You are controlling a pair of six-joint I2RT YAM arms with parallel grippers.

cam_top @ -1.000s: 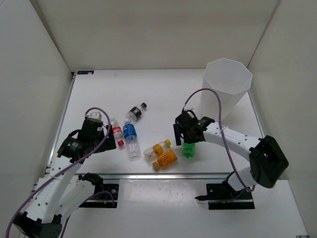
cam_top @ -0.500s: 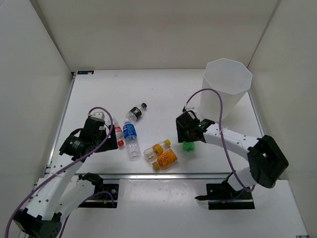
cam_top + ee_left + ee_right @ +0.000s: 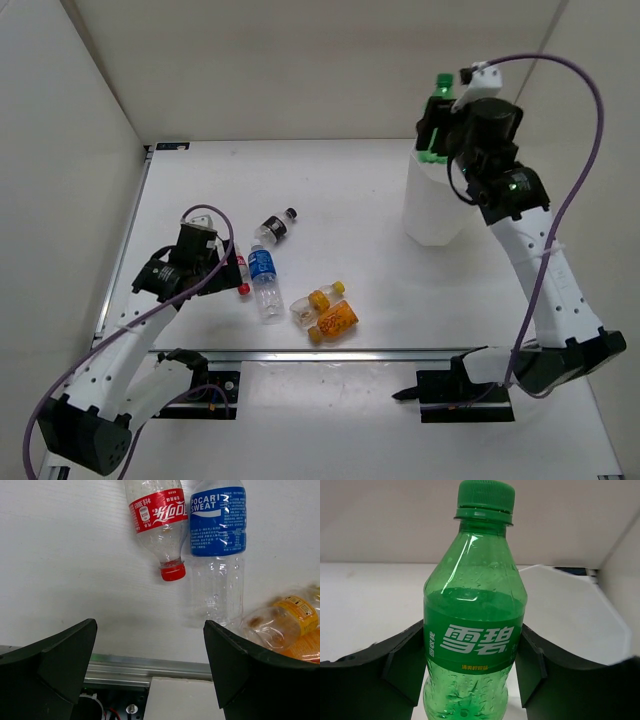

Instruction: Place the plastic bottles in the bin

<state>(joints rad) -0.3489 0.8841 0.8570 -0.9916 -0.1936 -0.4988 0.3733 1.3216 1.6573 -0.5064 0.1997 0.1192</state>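
My right gripper [image 3: 437, 130] is shut on the green bottle [image 3: 436, 95] and holds it upright, high over the white bin [image 3: 432, 212]. In the right wrist view the green bottle [image 3: 475, 630] sits between the fingers [image 3: 400, 665], with the bin [image 3: 580, 615] behind it. My left gripper [image 3: 225, 274] is open and empty, low beside the red-label bottle [image 3: 241, 276]. In the left wrist view the red-label bottle [image 3: 156, 512] and the blue-label bottle [image 3: 217, 522] lie ahead of the left gripper [image 3: 150, 630]. The dark-label bottle [image 3: 272, 228] and two orange bottles [image 3: 335, 318] lie on the table.
White walls enclose the table [image 3: 340, 190] on three sides. A metal rail [image 3: 150, 662] runs along the near edge just under my left gripper. The orange bottles [image 3: 290, 625] lie at the right of the left wrist view. The bin stands at the back right.
My right arm has lifted the green bottle off the table and swung it up and back to above the bin. My left gripper has shifted slightly toward the red-label bottle.
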